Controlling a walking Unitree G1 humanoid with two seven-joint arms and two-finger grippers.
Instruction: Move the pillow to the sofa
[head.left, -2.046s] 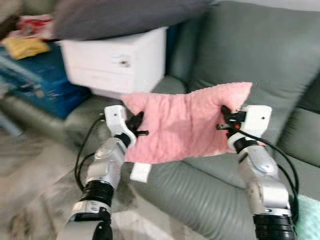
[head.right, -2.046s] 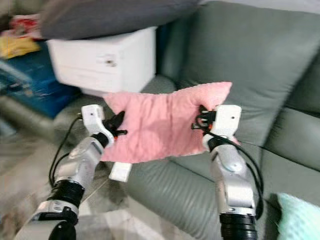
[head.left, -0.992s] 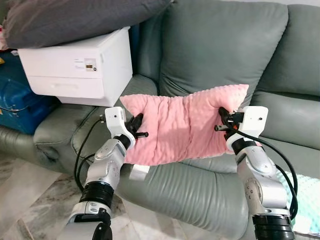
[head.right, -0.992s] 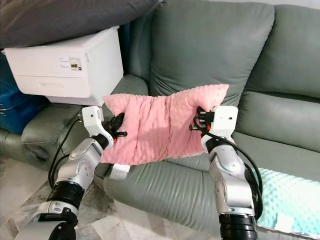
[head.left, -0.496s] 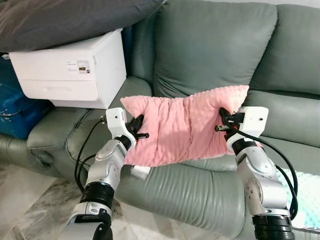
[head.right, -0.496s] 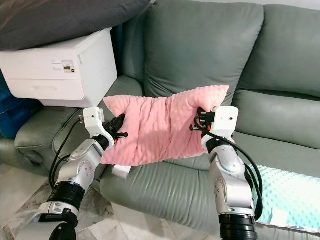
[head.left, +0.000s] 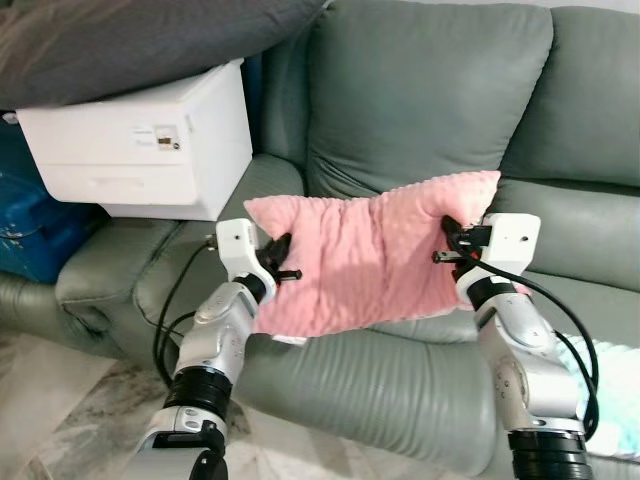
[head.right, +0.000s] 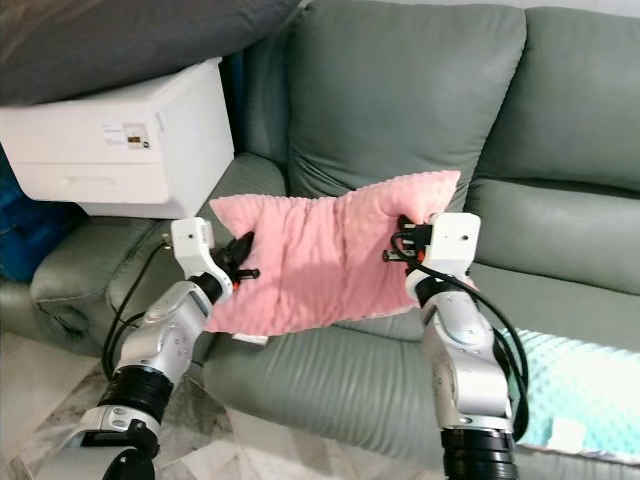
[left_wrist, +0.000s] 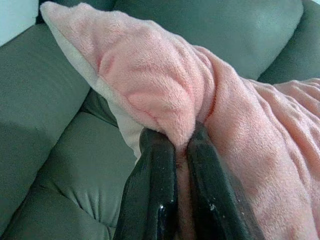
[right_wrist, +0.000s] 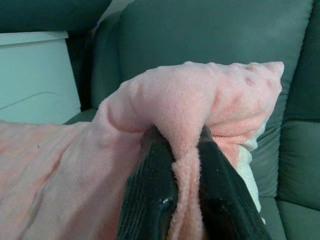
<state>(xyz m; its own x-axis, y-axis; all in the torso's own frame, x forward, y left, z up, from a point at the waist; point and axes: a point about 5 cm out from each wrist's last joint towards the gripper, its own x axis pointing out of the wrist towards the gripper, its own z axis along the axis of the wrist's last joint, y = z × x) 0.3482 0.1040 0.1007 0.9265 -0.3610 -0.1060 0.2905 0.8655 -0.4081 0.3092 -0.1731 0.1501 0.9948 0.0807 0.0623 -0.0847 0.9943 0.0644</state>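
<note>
Holding the pink pillow (head.left: 370, 262) between both grippers, above the seat of the green sofa (head.left: 420, 90). Left gripper (head.left: 281, 257) pinched closed on a fold at the pillow's left edge; right gripper (head.left: 452, 240) pinched closed on a fold at its right edge. Pillow stretched between them, lower edge near the seat cushion; contact not discernible. White cabinet (head.left: 140, 140) far left on the sofa, dark cushion (head.left: 130, 40) on top. Pale green blanket (head.right: 585, 390) near right.
</note>
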